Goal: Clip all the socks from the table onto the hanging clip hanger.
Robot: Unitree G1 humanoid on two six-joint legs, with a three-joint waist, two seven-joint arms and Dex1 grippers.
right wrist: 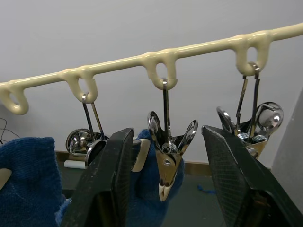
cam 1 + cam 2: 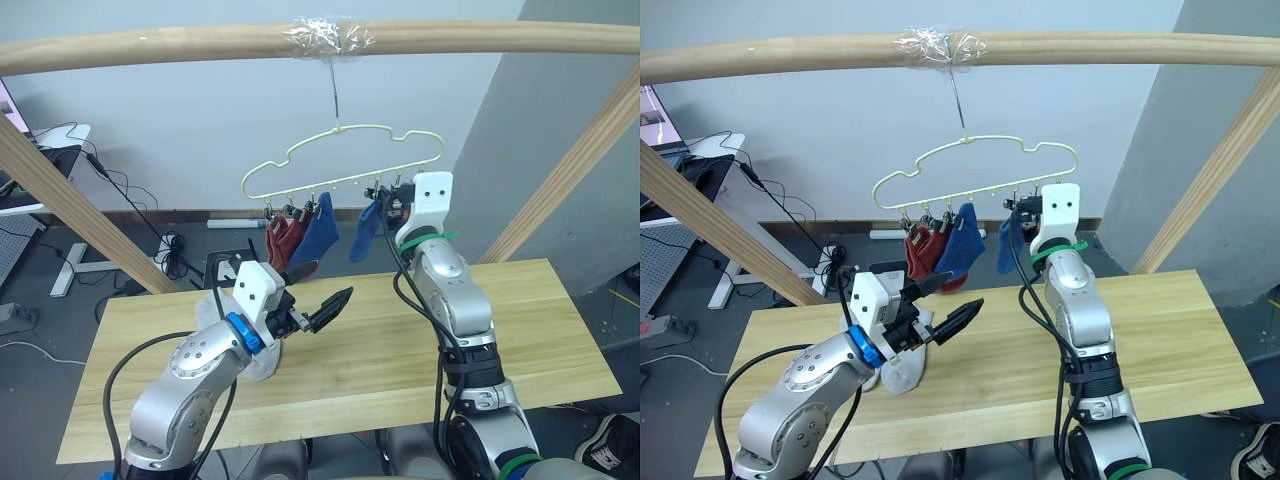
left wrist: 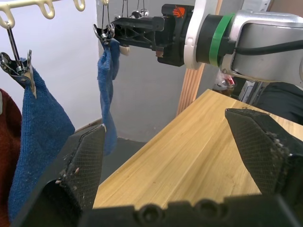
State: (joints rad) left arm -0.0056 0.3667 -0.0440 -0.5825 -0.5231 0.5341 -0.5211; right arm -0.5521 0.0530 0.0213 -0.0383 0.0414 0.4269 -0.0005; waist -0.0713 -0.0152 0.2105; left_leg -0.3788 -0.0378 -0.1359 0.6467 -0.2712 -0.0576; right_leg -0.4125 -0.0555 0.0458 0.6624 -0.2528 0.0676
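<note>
Right wrist view: right gripper [image 1: 165,189], fingers spread, w/ small grey metal clip [image 1: 166,163] between them pinching blue fabric sock [image 1: 142,189] on pale yellow wire hanger [image 2: 340,160]; likely next: left gripper [image 2: 325,308], open & empty, fetches light grey sock [image 2: 902,372] from wood-plank table [image 2: 530,340].

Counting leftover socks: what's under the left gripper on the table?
A light grey sock lies on the table beneath the left gripper, partly covered by the arm. Whether a second sock lies under it cannot be seen.
</note>
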